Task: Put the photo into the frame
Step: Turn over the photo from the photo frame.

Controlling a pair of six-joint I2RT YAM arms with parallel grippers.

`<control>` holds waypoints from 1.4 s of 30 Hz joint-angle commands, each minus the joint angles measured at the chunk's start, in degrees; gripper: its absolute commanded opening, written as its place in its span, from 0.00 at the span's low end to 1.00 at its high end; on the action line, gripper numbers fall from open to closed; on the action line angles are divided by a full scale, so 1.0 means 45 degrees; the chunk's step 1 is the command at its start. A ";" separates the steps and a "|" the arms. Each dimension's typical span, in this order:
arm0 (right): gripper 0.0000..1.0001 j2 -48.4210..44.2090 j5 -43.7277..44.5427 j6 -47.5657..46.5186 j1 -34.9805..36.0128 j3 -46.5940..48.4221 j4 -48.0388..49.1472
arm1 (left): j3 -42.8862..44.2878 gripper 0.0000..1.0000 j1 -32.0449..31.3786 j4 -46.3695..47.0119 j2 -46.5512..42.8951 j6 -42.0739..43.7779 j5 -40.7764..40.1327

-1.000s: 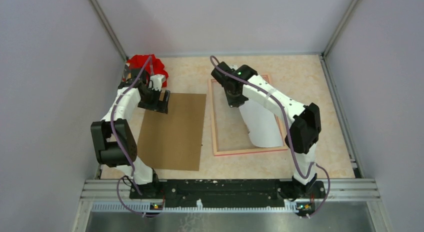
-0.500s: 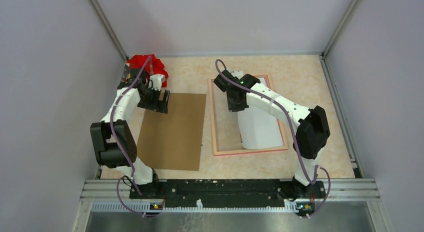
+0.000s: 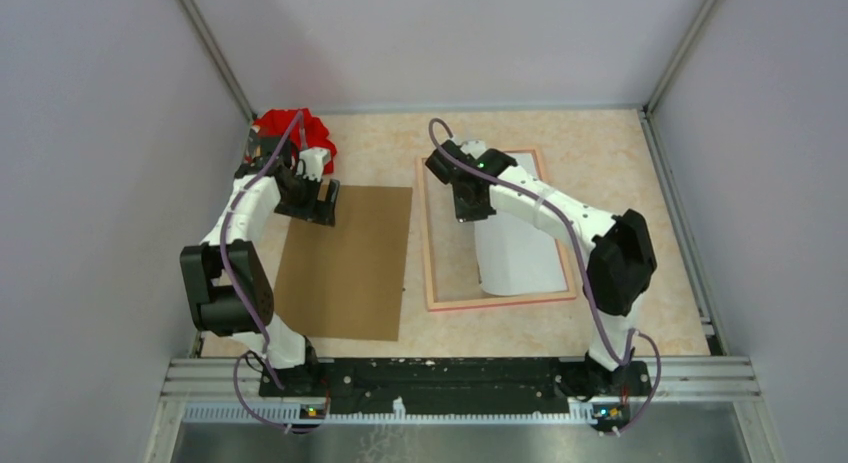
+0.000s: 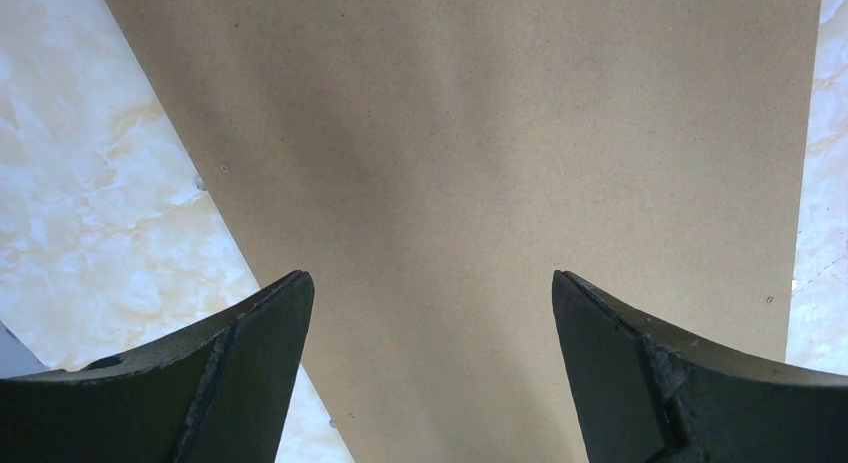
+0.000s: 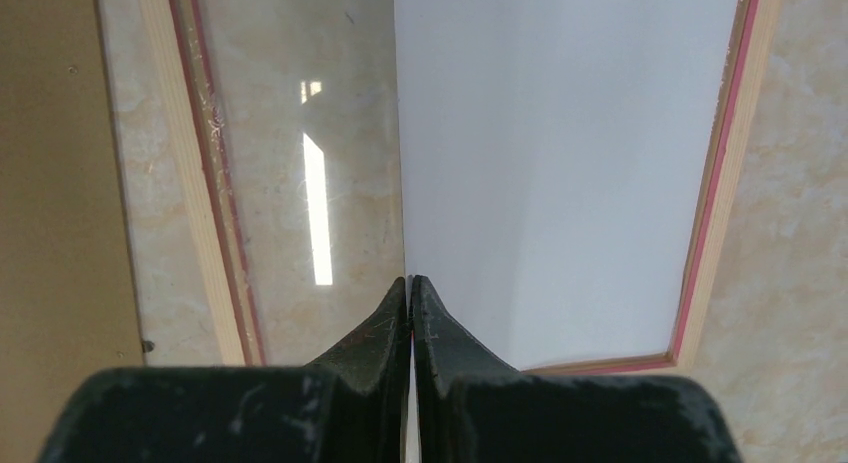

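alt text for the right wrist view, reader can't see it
The right end effector, its dark fingers pressed together, appears to pinch the left edge of a white-backed rectangular photo lying in the right part of a thin pale-wood picture frame with pink edging. The frame's left part shows a reflective pane; a brown board lies beyond it.

The photo [image 3: 520, 263] shows only its white back, and its 12 o'clock end is partly hidden under the right arm [image 3: 545, 205] in the top view. In the wrist views, the frame [image 5: 720, 173] and the brown backing board [image 4: 500, 133] are cut off at 12 o'clock. The red object [image 3: 295, 128] at 10 o'clock cannot be identified.
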 commanded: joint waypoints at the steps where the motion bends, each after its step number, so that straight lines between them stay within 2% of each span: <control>1: 0.00 0.0335 0.0417 0.0016 0.0087 0.0005 0.0204 | -0.0023 0.95 0.0058 0.0116 -0.0451 0.0186 0.0048; 10: 0.00 0.0696 0.0503 0.0250 0.0048 0.0158 0.0685 | -0.0107 0.96 0.0077 0.0101 -0.0573 0.0294 -0.0072; 14: 0.05 0.0950 0.0243 0.0245 0.0043 0.0155 0.0749 | -0.0105 0.96 0.0078 0.0076 -0.0578 0.0394 -0.0113; 16: 0.13 0.1010 -0.0017 0.0162 0.0047 0.0049 0.0904 | -0.0087 0.96 0.0077 0.0065 -0.0588 0.0422 -0.0166; 18: 0.27 0.0997 -0.0322 0.0074 0.0028 -0.0084 0.1137 | -0.0068 0.96 0.0076 0.0059 -0.0578 0.0449 -0.0179; 20: 0.45 0.0875 -0.0695 -0.0018 -0.0007 -0.0265 0.1446 | -0.0049 0.96 0.0087 0.0051 -0.0580 0.0473 -0.0193; 21: 0.49 0.0816 -0.0928 -0.0061 -0.0032 -0.0363 0.1597 | -0.0056 0.96 0.0095 0.0044 -0.0601 0.0478 -0.0206; 29: 0.56 0.0488 -0.2336 -0.0209 -0.0373 -0.1093 0.2545 | -0.0041 0.96 0.0116 -0.0021 -0.0725 0.0581 -0.0214; 42: 0.79 -0.0518 -0.4076 -0.0275 -0.1110 -0.2363 0.4191 | -0.0056 0.96 0.0135 -0.0050 -0.0763 0.0596 -0.0255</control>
